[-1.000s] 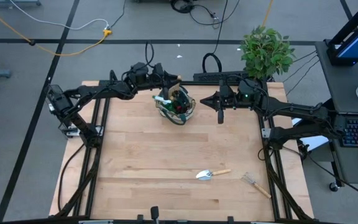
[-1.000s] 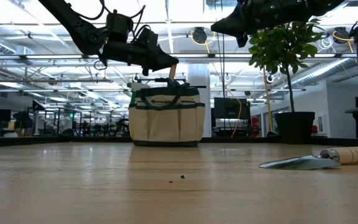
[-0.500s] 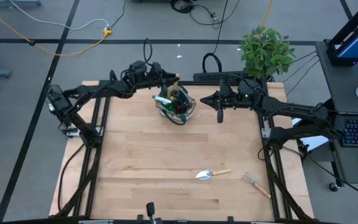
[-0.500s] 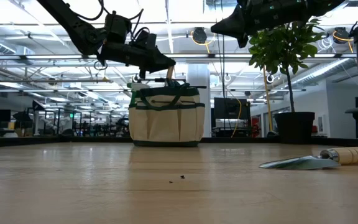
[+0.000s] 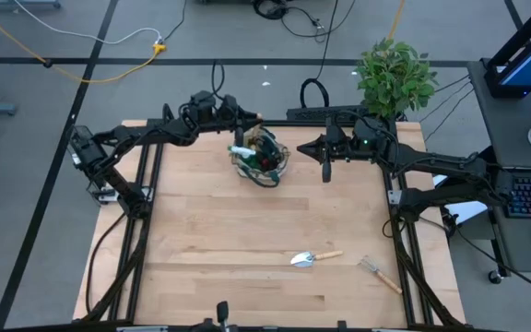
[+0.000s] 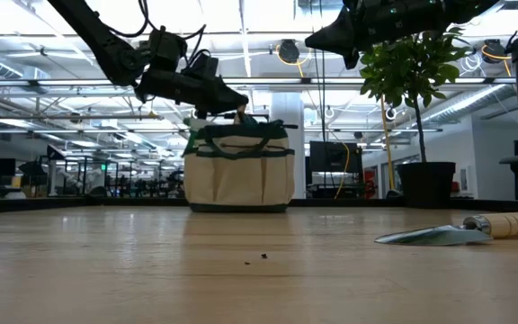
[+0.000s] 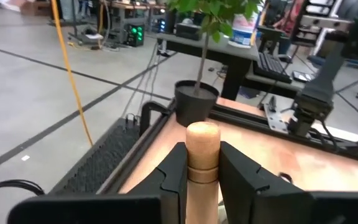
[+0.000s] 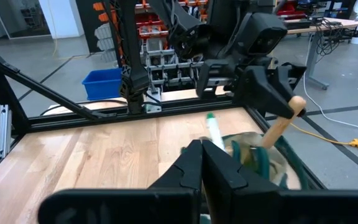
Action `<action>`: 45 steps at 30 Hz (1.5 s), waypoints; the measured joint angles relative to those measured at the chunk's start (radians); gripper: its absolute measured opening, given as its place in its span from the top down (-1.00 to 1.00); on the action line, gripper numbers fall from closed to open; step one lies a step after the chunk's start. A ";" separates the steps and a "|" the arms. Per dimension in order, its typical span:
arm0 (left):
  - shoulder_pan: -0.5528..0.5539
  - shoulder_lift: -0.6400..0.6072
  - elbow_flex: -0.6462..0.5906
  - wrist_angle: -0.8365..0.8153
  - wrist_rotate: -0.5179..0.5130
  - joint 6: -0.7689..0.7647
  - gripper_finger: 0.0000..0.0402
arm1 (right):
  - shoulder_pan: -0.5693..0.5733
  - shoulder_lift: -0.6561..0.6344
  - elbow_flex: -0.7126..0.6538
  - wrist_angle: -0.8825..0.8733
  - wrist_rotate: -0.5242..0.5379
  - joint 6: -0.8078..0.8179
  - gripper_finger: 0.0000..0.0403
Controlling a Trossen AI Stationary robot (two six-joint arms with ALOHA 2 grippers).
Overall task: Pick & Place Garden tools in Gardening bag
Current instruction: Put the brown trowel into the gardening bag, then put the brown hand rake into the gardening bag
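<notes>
While I look straight down from the high view, I log the gardening bag: small, round, beige fabric, dark green trim, holding a jumble of tools and a white-green item. The left gripper sits at the bag's far rim, clenched on a wooden handle. The right gripper hangs just beside the bag, fingers pressed together, empty. Well apart from the bag lie a metal trowel and a small rake, both with pale wooden handles, on the wood-plank table. A potted plant stands beyond the bag.

Low view: bag upright, side pockets and loop handles showing, which the overhead hides.

Left wrist view: the handle is smooth, round-ended, light wood, pinched between both dark fingers.

Right wrist view: the handle leans tilted out of the bag, with a white-green stick beside it.
</notes>
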 joint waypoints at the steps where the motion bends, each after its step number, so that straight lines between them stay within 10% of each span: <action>1: -0.001 0.000 -0.003 0.006 0.005 0.000 0.66 | 0.000 0.000 0.000 0.000 0.000 0.000 1.00; 13: 0.003 -0.048 -0.003 -0.002 0.023 0.042 0.15 | 0.000 0.000 0.000 0.000 0.000 0.000 1.00; 28: 0.005 -0.327 -0.003 -0.359 0.018 0.048 0.18 | 0.022 0.000 0.000 -0.016 -0.059 0.052 1.00; 45: 0.004 -0.665 -0.003 -0.963 -0.039 0.081 0.21 | 0.442 0.000 0.000 -0.334 -0.018 0.013 1.00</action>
